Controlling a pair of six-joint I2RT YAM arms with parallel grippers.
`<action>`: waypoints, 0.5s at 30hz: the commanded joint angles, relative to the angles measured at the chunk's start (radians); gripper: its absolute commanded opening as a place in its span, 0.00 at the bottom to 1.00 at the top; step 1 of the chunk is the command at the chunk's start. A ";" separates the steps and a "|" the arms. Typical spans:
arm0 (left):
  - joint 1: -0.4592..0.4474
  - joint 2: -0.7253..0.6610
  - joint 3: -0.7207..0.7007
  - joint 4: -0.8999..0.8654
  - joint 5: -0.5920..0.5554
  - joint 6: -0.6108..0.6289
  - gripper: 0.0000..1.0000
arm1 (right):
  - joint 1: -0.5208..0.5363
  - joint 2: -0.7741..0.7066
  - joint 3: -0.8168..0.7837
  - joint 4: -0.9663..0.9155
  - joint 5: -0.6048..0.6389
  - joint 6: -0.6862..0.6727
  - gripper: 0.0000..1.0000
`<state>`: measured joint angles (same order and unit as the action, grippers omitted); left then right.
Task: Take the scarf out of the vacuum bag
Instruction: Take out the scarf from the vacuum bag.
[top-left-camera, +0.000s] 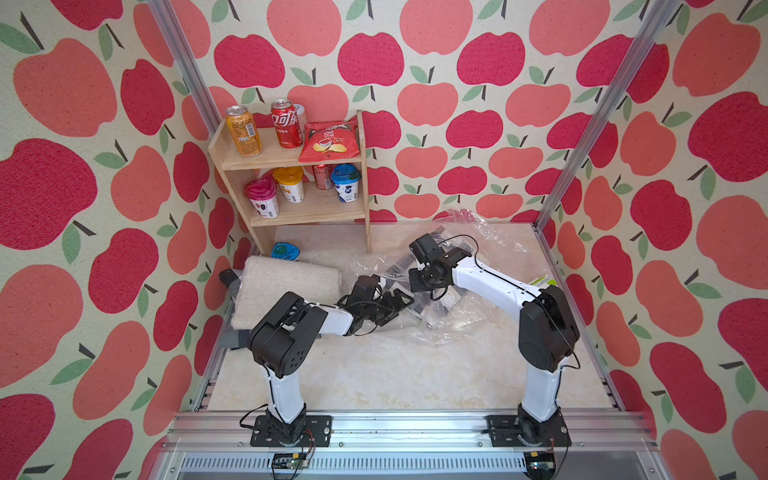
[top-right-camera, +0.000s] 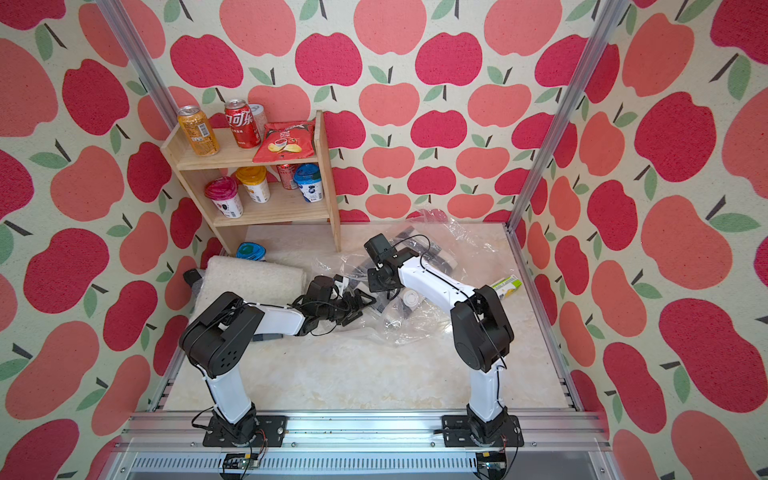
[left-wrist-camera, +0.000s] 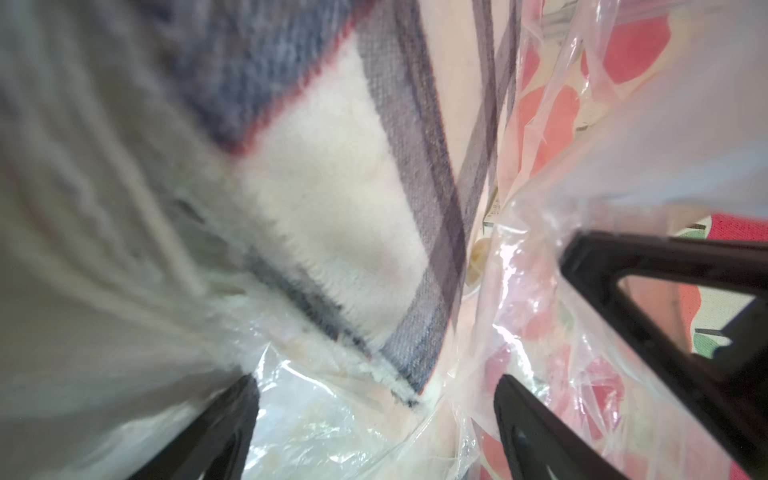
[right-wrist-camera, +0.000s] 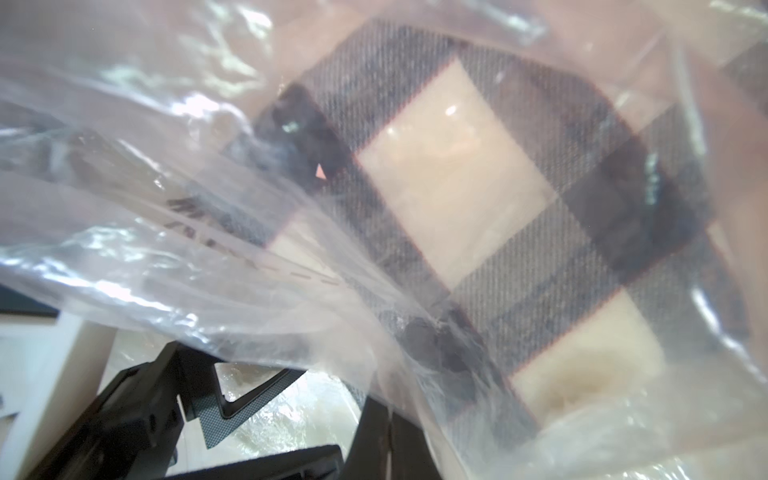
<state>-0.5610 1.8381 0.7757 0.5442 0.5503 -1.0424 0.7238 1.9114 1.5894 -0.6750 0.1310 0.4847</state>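
Both arms meet over the vacuum bag (top-left-camera: 482, 237) (top-right-camera: 453, 239), which lies crumpled on the table (top-left-camera: 374, 374) toward the back right. In both top views the bag's round white cap (top-left-camera: 451, 300) (top-right-camera: 411, 298) shows, but the scarf (right-wrist-camera: 457, 187) is just dark stripes through the plastic. The right wrist view shows it plainly: cream and grey plaid, inside the bag under the film. There the right end effector (right-wrist-camera: 378, 436) is pinched together on a gathered fold of that plastic, with its tips hidden under the wrist from above. Only the left wrist view catches the scarf's fringed edge (left-wrist-camera: 353, 208) with no film over it. The left end effector (top-left-camera: 397, 301) is spread wide, fingers (left-wrist-camera: 665, 282) apart, with the scarf's corner between them, unclamped.
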 joint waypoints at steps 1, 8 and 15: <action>0.001 -0.008 -0.004 0.010 -0.028 -0.011 0.92 | -0.008 -0.027 0.044 -0.022 0.013 0.011 0.00; 0.011 0.028 0.056 -0.021 -0.027 -0.022 0.95 | 0.003 -0.062 0.026 -0.009 -0.016 -0.014 0.00; 0.013 0.034 0.089 -0.027 0.012 -0.054 0.94 | 0.038 -0.123 -0.016 0.039 -0.061 -0.080 0.00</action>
<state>-0.5522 1.8687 0.8356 0.5419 0.5438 -1.0805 0.7418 1.8446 1.5883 -0.6716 0.0990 0.4526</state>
